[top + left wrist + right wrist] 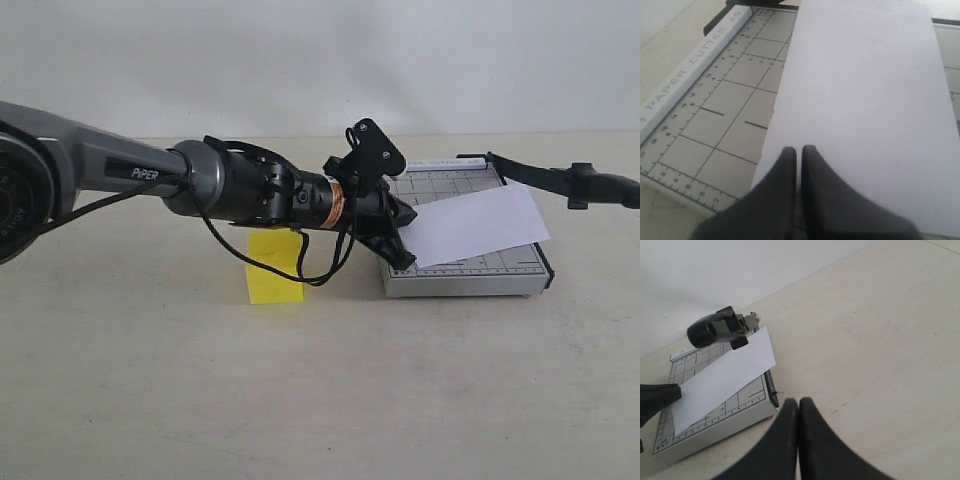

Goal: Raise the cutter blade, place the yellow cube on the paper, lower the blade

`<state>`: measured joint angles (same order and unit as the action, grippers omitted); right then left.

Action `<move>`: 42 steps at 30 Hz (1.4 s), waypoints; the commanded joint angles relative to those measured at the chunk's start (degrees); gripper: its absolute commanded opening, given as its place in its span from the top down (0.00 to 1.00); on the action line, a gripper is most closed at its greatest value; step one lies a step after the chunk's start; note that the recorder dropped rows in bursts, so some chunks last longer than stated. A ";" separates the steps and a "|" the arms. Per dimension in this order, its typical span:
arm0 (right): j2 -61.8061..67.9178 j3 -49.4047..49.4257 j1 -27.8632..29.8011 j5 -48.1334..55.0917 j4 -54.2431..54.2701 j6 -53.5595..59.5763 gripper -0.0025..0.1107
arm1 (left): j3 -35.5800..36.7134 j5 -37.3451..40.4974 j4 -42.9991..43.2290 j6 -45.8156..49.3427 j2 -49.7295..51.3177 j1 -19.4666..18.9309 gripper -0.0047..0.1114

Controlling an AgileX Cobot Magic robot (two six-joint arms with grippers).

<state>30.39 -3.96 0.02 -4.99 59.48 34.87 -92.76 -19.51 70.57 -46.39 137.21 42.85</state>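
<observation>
Exterior view is showing the yellow cube (pixel 272 268) sitting on the table (pixel 300 400) beside the cutter board (pixel 470 283), its top hidden behind the left arm (pixel 110 165). The paper (pixel 480 225) is lying askew on the board, the cutter blade (pixel 600 186) raised. The left gripper (pixel 799 150) is hanging level at the paper's edge, fingers clenched; the right gripper (pixel 798 402) is hovering clenched, empty.

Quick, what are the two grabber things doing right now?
Left gripper: fingers closed at the paper edge; not holding it.
Right gripper: fingers closed, holding nothing.
</observation>
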 commanded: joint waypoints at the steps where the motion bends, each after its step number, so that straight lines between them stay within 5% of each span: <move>1: -0.55 0.16 -0.04 -0.63 -0.21 0.02 0.98 | -1.50 0.97 0.38 0.24 1.40 0.29 0.92; 18: -0.55 0.16 -0.04 -0.63 -0.21 0.02 0.98 | -6.63 -1.63 0.38 0.13 5.09 0.48 0.92; 29: -0.55 0.16 -0.04 -0.63 -0.21 0.02 0.98 | -6.61 -0.13 0.38 -4.25 -3.48 -0.01 0.92; 33: -0.55 0.16 -0.04 -0.63 -0.21 0.02 0.98 | -6.61 0.92 2.23 -16.03 -5.96 -0.01 0.75; 38: -0.55 0.16 -0.63 -0.97 -0.21 0.02 0.98 | -1.02 13.09 19.14 -47.29 -12.66 -1.00 0.41; 42: -0.55 0.16 -3.39 -1.15 -0.21 0.02 0.98 | 9.65 15.27 29.38 -64.81 -20.44 -3.92 0.38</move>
<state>30.39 -3.96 -1.88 -5.74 59.48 34.87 -88.80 -6.41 94.58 -99.70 121.56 40.92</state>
